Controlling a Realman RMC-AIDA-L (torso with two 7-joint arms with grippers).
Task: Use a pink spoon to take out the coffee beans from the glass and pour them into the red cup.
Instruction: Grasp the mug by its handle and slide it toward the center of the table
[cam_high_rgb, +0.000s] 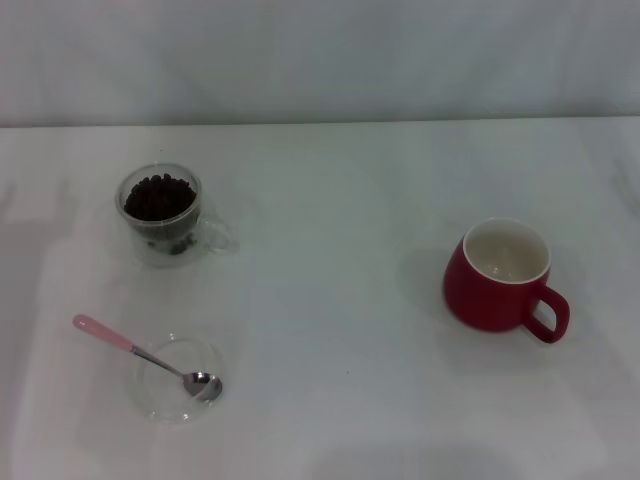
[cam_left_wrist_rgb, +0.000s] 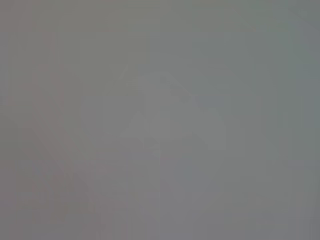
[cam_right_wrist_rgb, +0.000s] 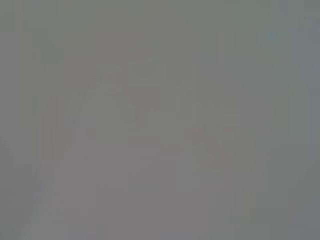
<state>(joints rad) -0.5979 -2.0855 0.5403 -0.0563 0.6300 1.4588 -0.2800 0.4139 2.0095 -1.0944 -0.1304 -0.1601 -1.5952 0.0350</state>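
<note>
— White tabletop (cam_high_rgb: 330, 200), a few things spread across the width, and no arm over it anywhere. Can you see either gripper from where you stand?

— No. Neither the left nor the right one shows, so I cannot tell whether their fingers are apart or together. Both wrist views give only a flat grey blur with nothing to make out. With no fingers to go by, I can only place things against each other.

— Go on, biggest first.

— On the right side sits the red cup (cam_high_rgb: 502, 276), upright, white inside, loop handle turned toward the near right. I see nothing in it, though its bottom is partly hidden by the rim. Well apart from it, far on the left, stands the glass (cam_high_rgb: 166, 217), clear, its handle pointing right. The coffee beans (cam_high_rgb: 159, 197) fill it close to the brim; a few dark ones show lower through the wall.

— And nearer us?

— A shallow clear dish (cam_high_rgb: 176, 380), hard to pick out against the white. The pink spoon (cam_high_rgb: 148, 356) lies across it, metal bowl resting in the dish, pink handle sticking out past the rim to the far left.

— Any writing?

— None that I can read on anything.
</note>
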